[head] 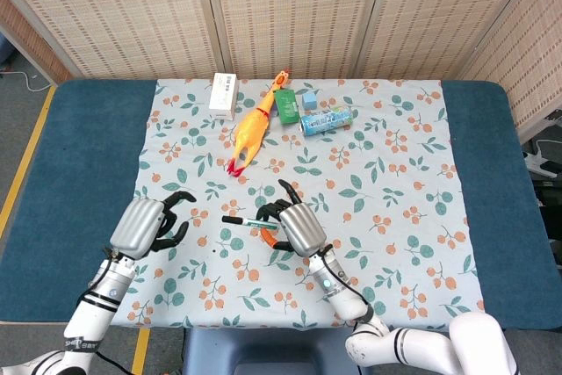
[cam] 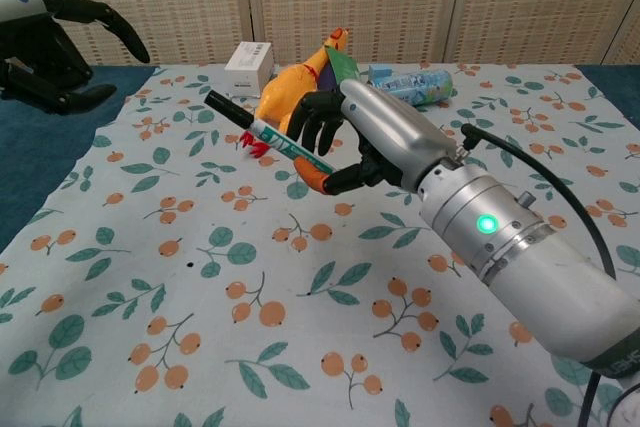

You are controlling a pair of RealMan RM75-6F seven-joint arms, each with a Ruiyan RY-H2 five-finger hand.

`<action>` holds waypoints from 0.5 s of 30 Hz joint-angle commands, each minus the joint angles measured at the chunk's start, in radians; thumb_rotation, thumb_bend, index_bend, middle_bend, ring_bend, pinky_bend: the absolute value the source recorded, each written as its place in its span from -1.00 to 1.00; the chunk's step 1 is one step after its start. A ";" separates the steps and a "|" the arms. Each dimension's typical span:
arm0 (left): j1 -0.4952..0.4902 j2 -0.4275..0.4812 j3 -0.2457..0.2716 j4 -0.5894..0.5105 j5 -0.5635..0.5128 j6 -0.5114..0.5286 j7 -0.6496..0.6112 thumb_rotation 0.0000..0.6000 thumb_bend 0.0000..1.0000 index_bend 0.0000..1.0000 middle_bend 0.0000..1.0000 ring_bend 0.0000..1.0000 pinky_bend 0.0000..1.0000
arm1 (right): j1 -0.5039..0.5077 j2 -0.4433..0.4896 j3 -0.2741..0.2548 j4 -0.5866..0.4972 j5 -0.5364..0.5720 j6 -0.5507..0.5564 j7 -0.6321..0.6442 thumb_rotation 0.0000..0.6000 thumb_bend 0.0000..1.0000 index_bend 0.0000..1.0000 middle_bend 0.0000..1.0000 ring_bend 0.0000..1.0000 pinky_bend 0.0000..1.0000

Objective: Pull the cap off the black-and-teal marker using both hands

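Note:
My right hand (cam: 365, 142) (head: 294, 224) grips the black-and-teal marker (cam: 262, 132) (head: 248, 219) above the floral cloth, near the table's middle. The marker slants up and to the left, its black cap (cam: 226, 107) pointing at my left hand. The orange tip of my thumb shows below my fingers. My left hand (cam: 45, 32) (head: 149, 221) hangs open at the left, fingers spread and curved, a short gap from the cap and not touching it.
A yellow rubber chicken (head: 255, 125), a white box (head: 224, 92), a green packet (head: 286, 104), a small blue block (head: 309, 98) and a lying teal can (head: 327, 119) sit at the cloth's far edge. The floral cloth (head: 395, 182) covers a blue table (head: 79, 147).

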 commanded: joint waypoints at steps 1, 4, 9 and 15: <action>-0.015 -0.016 -0.002 -0.019 -0.021 -0.005 0.023 1.00 -0.17 -0.34 0.89 0.71 0.73 | 0.007 -0.028 0.017 0.015 0.002 0.007 0.004 1.00 -0.02 0.86 0.63 -0.12 -1.00; -0.024 -0.029 0.003 -0.021 -0.033 -0.005 0.046 1.00 -0.20 -0.34 0.90 0.72 0.75 | 0.010 -0.050 0.030 0.033 0.010 0.008 0.010 1.00 -0.02 0.86 0.63 -0.12 -1.00; -0.042 -0.065 0.003 -0.001 -0.045 0.008 0.092 1.00 -0.23 -0.31 0.91 0.74 0.77 | 0.018 -0.087 0.049 0.053 0.023 -0.001 0.017 1.00 -0.02 0.86 0.63 -0.12 -1.00; -0.053 -0.125 0.002 0.045 -0.010 0.056 0.134 1.00 -0.24 -0.24 0.93 0.77 0.80 | 0.018 -0.105 0.052 0.057 0.024 -0.004 0.015 1.00 -0.02 0.86 0.63 -0.12 -1.00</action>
